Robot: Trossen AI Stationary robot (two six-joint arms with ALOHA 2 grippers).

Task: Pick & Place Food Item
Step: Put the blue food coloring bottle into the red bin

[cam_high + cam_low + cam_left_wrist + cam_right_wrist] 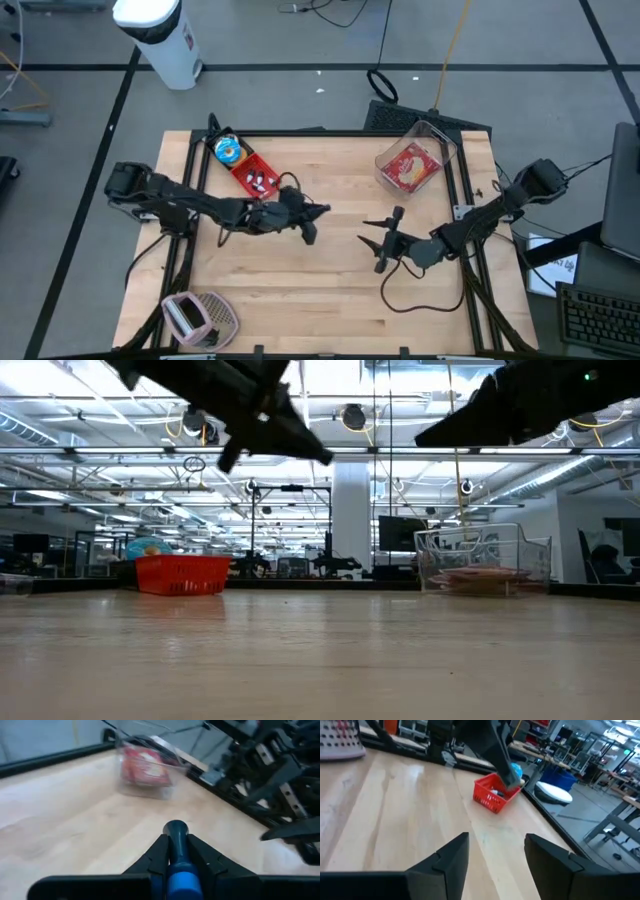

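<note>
Between left end effector (175, 851) fingers, blue item (176, 855) points forward

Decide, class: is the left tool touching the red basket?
Apart. The low view shows open space between the left tool and the red basket; its fingers clamp a blue-handled item.

The clear tub (147, 767) is smeared by blur; the blue item (176, 851) between the pincer's fingers is unidentifiable.
</note>
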